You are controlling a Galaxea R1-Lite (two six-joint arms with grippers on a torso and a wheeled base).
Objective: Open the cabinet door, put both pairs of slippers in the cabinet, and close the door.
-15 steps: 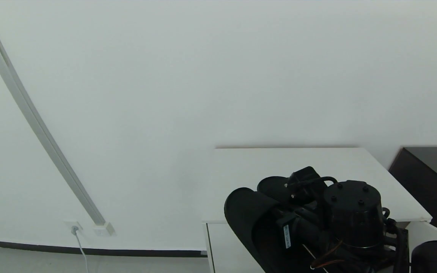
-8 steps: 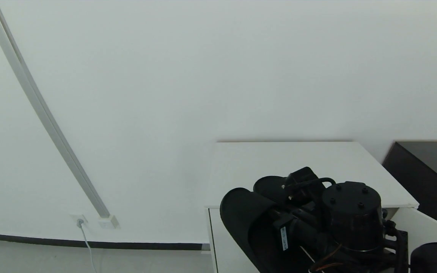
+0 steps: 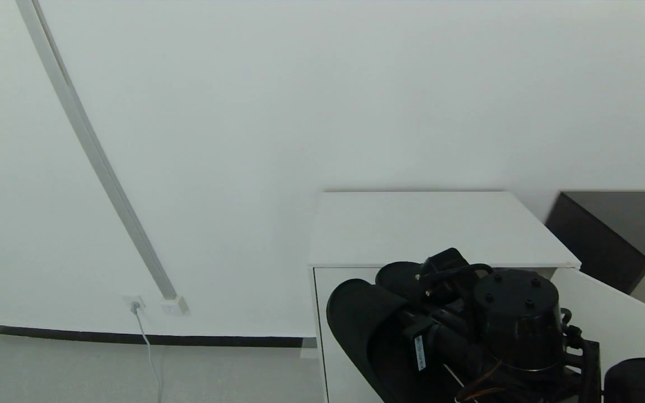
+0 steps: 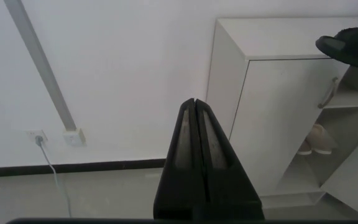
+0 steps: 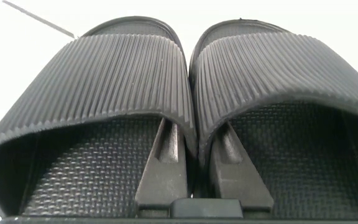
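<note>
Head looks down onto cabinet (image 3: 440, 226); left wrist shares it; right wrist near slippers (image 5: 123, 74)

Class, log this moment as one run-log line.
right hand: shut on black slippers; left hand: shut, empty; door: open; beige slippers: in cabinet

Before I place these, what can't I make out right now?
- Right wrist view: everything ahead, blocked by the black slippers on the right end effector.
- Head view: the cabinet interior, hidden behind the black slippers and right end effector.
- Left wrist view: pale pair on the shelf too small to count; interior's right side cut off by the frame edge.
</note>
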